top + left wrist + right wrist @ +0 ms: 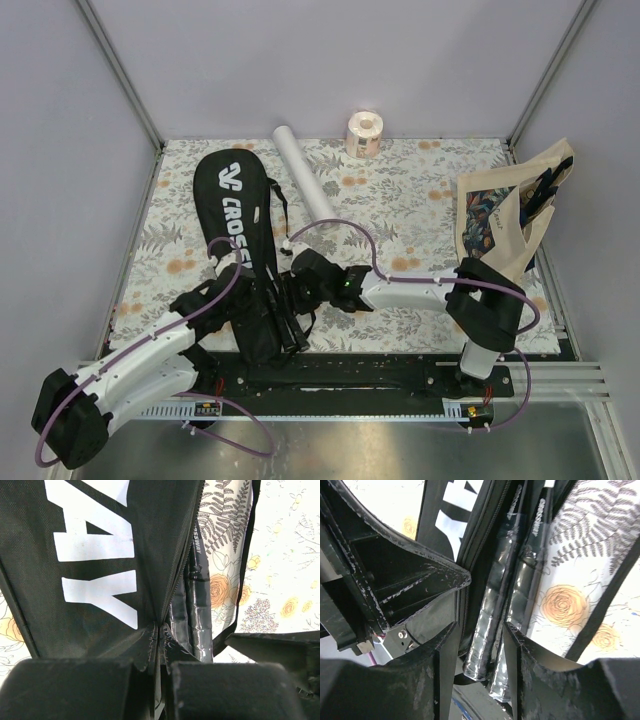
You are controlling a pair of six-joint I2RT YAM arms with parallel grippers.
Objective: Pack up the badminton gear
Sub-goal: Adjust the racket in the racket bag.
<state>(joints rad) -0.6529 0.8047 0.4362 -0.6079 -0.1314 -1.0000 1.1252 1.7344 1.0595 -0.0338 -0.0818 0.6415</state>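
The long black racket bag (235, 200) with white lettering lies at the left-centre of the mat, its narrow end toward the arms. My left gripper (161, 629) is shut on the bag's fabric edge (150, 645) beside the zipper, at the bag's near end (258, 305). Two black racket handles (487, 640) in shiny plastic wrap stick out of the bag's opening. My right gripper (480, 626) stands open with one finger on each side of these handles. The racket heads are hidden inside the bag. A white tube (305, 180) lies on the mat to the right of the bag's far end.
A small pinkish paper roll (364, 133) stands at the back edge. A beige printed tote bag (505, 215) leans at the right wall. The floral mat (420, 200) covers the table between them. Purple cables loop over both arms.
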